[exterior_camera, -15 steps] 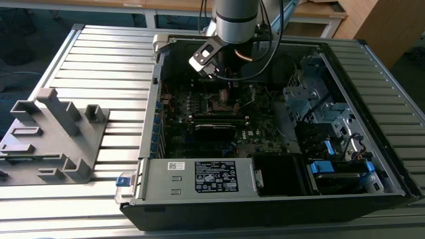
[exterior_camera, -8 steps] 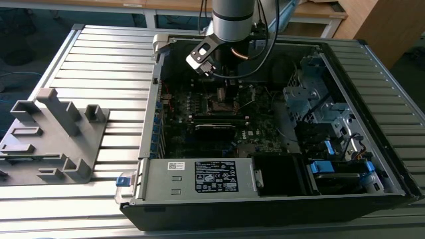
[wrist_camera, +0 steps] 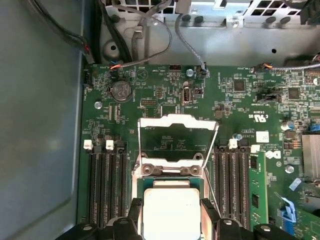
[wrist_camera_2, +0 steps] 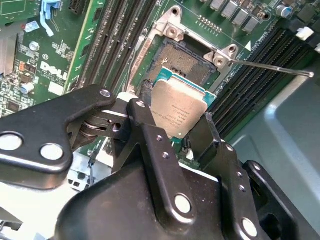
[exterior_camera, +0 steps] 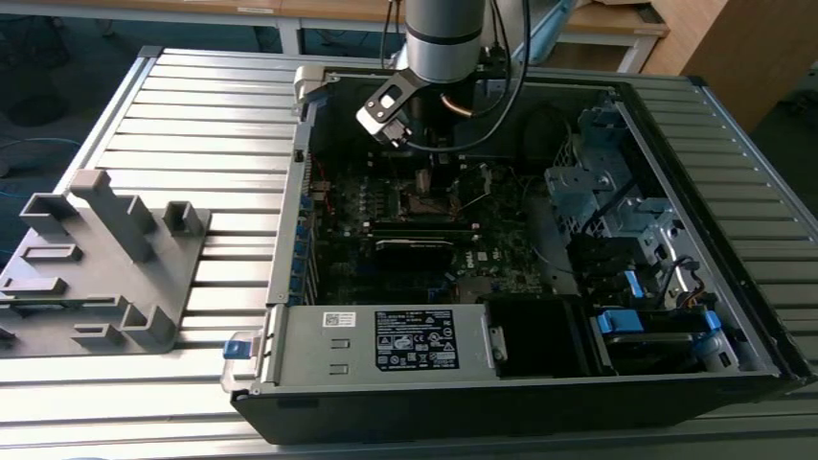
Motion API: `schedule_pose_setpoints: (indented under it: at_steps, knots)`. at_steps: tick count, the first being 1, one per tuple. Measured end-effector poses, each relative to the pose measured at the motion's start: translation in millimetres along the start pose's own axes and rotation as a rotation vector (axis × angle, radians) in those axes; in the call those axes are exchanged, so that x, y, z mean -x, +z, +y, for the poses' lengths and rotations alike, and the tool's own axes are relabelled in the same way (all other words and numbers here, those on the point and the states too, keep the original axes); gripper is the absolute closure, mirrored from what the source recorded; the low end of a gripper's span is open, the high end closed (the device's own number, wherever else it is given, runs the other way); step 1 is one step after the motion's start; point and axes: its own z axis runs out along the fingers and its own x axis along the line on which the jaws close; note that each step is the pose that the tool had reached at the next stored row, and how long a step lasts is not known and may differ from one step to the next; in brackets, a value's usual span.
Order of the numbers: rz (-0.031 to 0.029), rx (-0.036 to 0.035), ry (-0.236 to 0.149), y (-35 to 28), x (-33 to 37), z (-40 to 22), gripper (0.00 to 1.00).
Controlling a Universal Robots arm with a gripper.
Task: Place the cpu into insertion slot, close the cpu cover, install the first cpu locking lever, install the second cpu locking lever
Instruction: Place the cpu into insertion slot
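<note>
- Exterior view: a ribbed metal table (exterior_camera: 205, 115) bears an open computer case (exterior_camera: 511, 412), with wooden furniture behind. A grey fixture (exterior_camera: 102, 268) stands well apart from the insertion slot (exterior_camera: 422, 204).
- Second wrist view: the gripper (wrist_camera_2: 177, 117) pinches the cpu (wrist_camera_2: 182, 105) by its edges, over the slot.
- First wrist view: the cpu cover (wrist_camera: 177, 120) stands raised at the slot's edge.

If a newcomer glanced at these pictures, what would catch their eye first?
In the second wrist view, the gripper clamps the grey-topped cpu at the bare insertion slot. The silvery cpu cover stands open in the first wrist view. In the exterior view the arm reaches into an open computer case.
</note>
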Motion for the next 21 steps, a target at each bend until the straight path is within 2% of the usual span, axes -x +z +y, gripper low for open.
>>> schedule_pose_setpoints:
  at_steps: [10,14,21]
  knots:
    - [0.0006,0.0000,0.000,5.2,5.9,-0.4,0.46]
    - [0.0005,-0.0002,0.000,9.0,6.1,-0.8,0.46]
    - [0.0004,-0.0003,0.000,10.2,6.1,-0.9,0.46]
